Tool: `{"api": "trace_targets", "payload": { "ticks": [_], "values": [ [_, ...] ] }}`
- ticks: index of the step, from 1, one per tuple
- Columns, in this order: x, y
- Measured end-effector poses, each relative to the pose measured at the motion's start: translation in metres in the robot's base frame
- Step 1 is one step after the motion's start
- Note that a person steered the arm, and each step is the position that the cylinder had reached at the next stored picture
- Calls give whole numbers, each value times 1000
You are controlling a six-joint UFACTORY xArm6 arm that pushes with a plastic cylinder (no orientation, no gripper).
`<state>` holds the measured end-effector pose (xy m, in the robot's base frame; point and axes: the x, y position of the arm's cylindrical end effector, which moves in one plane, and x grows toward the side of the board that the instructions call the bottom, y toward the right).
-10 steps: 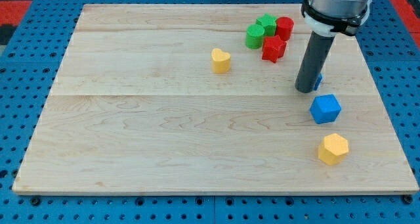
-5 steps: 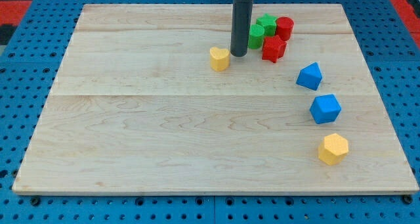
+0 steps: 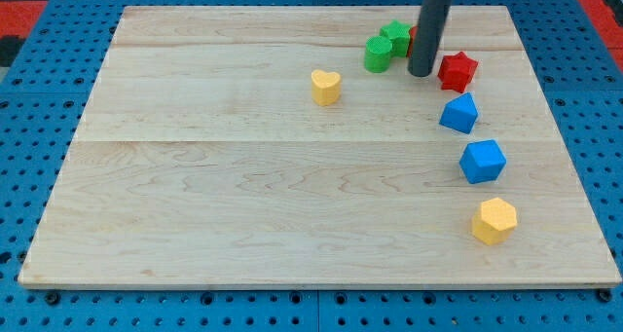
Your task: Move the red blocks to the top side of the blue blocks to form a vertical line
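My tip (image 3: 421, 74) rests on the board just left of the red star-shaped block (image 3: 457, 71), close to it or touching. The red star lies directly above the upper blue block (image 3: 458, 112), a wedge-like shape. The second blue block (image 3: 483, 161), a cube, lies below and slightly to the right of it. The other red block, a cylinder, is almost wholly hidden behind my rod, near the green blocks.
Two green blocks (image 3: 385, 45) sit together left of my rod near the board's top edge. A yellow heart-shaped block (image 3: 326, 86) lies further left. A yellow hexagonal block (image 3: 494, 220) lies below the blue cube at the view's lower right.
My tip has moved right from beside the yellow heart to past the green blocks. The red star has shifted right and now lies above the upper blue block.
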<state>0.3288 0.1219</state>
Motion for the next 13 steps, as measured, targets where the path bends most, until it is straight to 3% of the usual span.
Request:
{"api": "trace_targets", "payload": {
  "ticks": [2,4,7,8,13],
  "values": [
    [-38,-35],
    [-53,3],
    [-81,2],
    [-82,36],
    [-85,76]
  ]
}}
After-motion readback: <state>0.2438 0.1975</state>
